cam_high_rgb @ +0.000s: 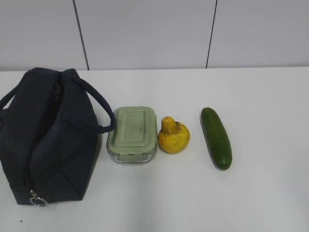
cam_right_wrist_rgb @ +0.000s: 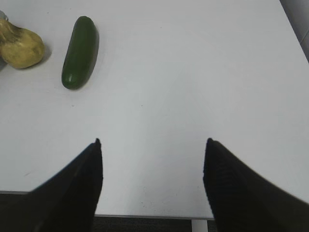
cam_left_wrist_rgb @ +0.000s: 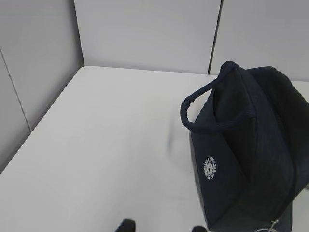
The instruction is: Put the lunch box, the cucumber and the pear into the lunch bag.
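In the exterior view no arm or gripper is seen; the lunch bag (cam_high_rgb: 46, 137) is stood at the left of the white table (cam_high_rgb: 270, 193), its zipper ring pull (cam_high_rgb: 37, 200) lying at the near end and one loop handle (cam_high_rgb: 99, 108) arched toward the lunch box (cam_high_rgb: 132, 133), which is placed just beside the bag with its lid on. The pear (cam_high_rgb: 173, 136) is set just right of the box, and the cucumber (cam_high_rgb: 216, 137) is laid further right, apart from the pear. In the left wrist view only the two dark tips of the left gripper (cam_left_wrist_rgb: 161, 227) are shown at the bottom edge, parted with bare table between them and nothing held; the gripper is held above the table just left of the bag. A small round white emblem (cam_left_wrist_rgb: 210, 168) is printed on the bag's side; its lettering cannot be read. In the right wrist view the right gripper (cam_right_wrist_rgb: 152, 142) is shown spread wide above bare table near its front edge, pinching nothing. The cucumber and pear are seen well apart from it, at the upper left. No other writing is found.
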`<control>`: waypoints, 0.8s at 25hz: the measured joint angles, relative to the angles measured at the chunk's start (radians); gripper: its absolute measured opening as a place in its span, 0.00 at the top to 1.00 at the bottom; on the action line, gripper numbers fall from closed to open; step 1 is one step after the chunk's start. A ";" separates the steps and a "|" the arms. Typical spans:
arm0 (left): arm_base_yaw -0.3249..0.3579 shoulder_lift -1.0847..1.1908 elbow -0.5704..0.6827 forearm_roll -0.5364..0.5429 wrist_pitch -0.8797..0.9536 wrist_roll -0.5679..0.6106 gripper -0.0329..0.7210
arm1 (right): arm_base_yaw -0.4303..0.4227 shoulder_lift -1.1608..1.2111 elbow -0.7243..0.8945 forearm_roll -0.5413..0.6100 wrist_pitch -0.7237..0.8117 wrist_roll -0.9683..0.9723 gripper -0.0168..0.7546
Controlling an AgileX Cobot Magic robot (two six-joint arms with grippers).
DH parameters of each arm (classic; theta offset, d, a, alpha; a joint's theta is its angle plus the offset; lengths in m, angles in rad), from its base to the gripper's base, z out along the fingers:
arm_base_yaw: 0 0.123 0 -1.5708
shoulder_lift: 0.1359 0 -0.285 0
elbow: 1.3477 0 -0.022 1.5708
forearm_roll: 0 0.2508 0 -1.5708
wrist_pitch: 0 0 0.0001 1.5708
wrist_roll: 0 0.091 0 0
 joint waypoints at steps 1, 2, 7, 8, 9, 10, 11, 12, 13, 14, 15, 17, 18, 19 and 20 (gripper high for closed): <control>0.000 0.000 0.000 0.000 0.000 0.000 0.65 | 0.000 0.000 0.000 0.002 0.000 0.000 0.32; 0.000 0.000 0.000 0.000 0.000 0.000 0.65 | 0.000 0.000 0.000 0.004 0.000 0.000 0.32; 0.000 0.000 0.000 0.000 0.000 0.000 0.65 | 0.000 0.000 0.000 0.010 0.000 0.000 0.32; 0.000 0.000 0.000 0.000 0.000 0.000 0.65 | 0.000 0.000 0.000 0.010 0.000 0.000 0.32; 0.000 0.000 0.000 0.000 0.000 0.000 0.65 | 0.000 0.000 0.000 0.011 0.000 0.000 0.32; 0.000 0.000 0.000 0.000 0.000 0.000 0.65 | 0.000 0.000 0.000 0.011 0.000 0.000 0.32; 0.000 0.000 0.000 0.000 0.000 0.000 0.65 | 0.000 0.000 0.000 0.011 0.000 0.000 0.32; 0.000 0.000 0.000 -0.001 0.000 0.000 0.65 | 0.000 0.000 0.000 0.011 0.000 0.001 0.32; 0.000 0.000 0.000 -0.010 0.000 0.000 0.65 | 0.000 0.000 0.000 0.011 0.000 0.001 0.32; 0.000 0.000 0.000 -0.025 0.000 0.000 0.65 | 0.000 0.000 0.000 0.011 0.000 0.001 0.32; 0.000 0.000 0.000 -0.042 0.000 0.000 0.65 | 0.000 0.000 0.000 0.011 0.000 0.001 0.32; -0.016 0.000 0.000 -0.082 0.000 -0.001 0.65 | 0.000 0.000 0.000 0.013 0.000 0.001 0.32; -0.034 0.000 0.000 -0.113 -0.001 -0.001 0.65 | 0.000 0.000 0.000 0.013 0.000 0.001 0.32; -0.060 0.000 0.000 -0.138 -0.001 -0.001 0.65 | 0.000 0.000 0.000 0.013 0.000 0.001 0.32; -0.083 0.000 0.000 -0.157 -0.006 -0.002 0.65 | 0.000 0.000 -0.002 0.013 0.000 0.001 0.32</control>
